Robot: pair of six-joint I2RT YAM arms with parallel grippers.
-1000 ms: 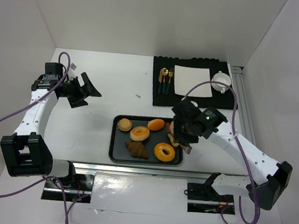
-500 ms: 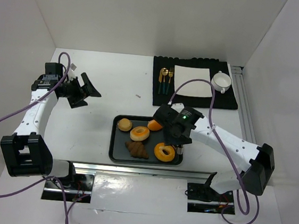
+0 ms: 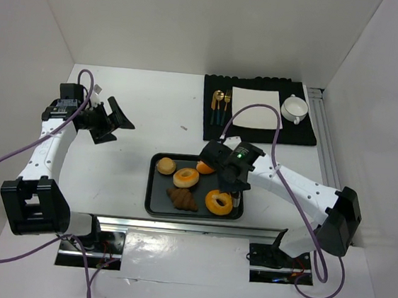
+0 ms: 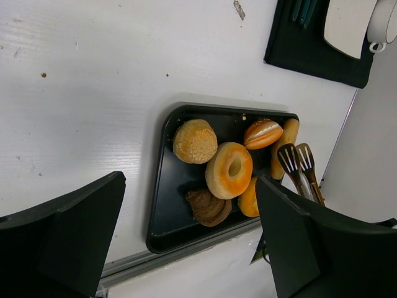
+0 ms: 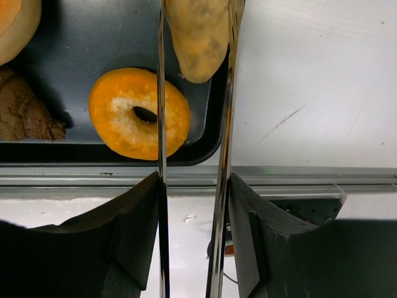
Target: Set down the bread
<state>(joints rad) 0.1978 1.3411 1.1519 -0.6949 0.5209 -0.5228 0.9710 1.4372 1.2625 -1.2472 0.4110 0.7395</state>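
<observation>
The right gripper (image 5: 193, 186) is clamped on a pair of metal tongs (image 4: 304, 161): both tong arms run out between its fingers, which press on them from either side. The elongated loaf (image 5: 198, 34) sits between the two tong arms at the right edge of the dark tray (image 5: 93, 37), its rounded end just inside the rim. Whether the loaf is raised off the tray cannot be told. Just near of the loaf, an orange ring (image 5: 124, 124) lies flat in the tray's near-right corner, with the left tong arm crossing over it. A brown croissant (image 3: 181, 200) lies to the left of the ring. Farther back on the tray are a pale ring bagel (image 4: 220, 177), a round bun (image 4: 195, 141) at far left, and a scored oval roll (image 4: 263, 133) – all apart from the tongs. The left gripper (image 3: 114, 123) hangs over the left part of the white table (image 3: 140, 100), well apart from the tray, fingers spread wide with nothing between them. A black mat (image 3: 257, 135) with a white cup (image 3: 294, 106) lies at far right.
</observation>
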